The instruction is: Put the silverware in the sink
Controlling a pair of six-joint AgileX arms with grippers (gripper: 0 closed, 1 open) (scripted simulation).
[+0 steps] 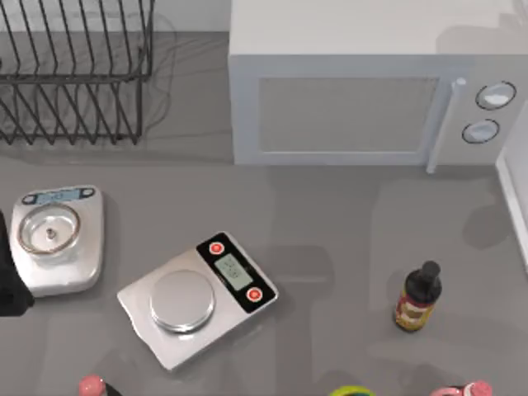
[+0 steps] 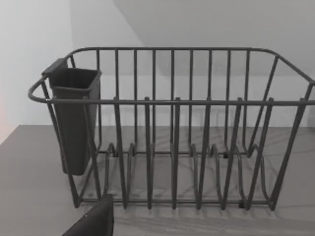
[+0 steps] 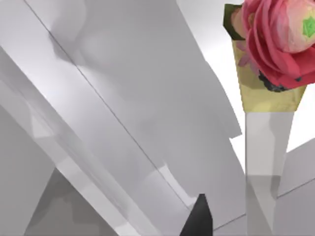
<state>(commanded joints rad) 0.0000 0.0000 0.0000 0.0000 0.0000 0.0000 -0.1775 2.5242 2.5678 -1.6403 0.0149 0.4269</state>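
Two kitchen scales sat on the grey table [image 1: 330, 214] in the top view: a white one with a round steel bowl [image 1: 58, 238] near the left edge, and a flat silver one with a black display panel [image 1: 196, 299] beside it, turned at an angle towards the middle. Behind them, a dark wire dish rack [image 1: 74, 74] filled the far left corner and a white microwave [image 1: 371, 91] stood to its right. A small brown sauce bottle with a black cap [image 1: 417, 299] stood upright towards the right, well apart from the scales.

The left arm [image 1: 8, 276] appeared as a dark shape at the table's left edge, just beside the white scale. From its wrist view the left gripper [image 2: 93, 221] faced the dish rack [image 2: 187, 128], on one end of which hung a dark utensil cup [image 2: 74, 118]; whether that gripper was released or clenched could not be told.

The right gripper [image 3: 197, 219] was near a pink rose [image 3: 275, 39] in a tall pale vase [image 3: 268, 147], with slanted white panels [image 3: 123, 98] behind; its state could not be told either.

Where the silverware lay could not be told.
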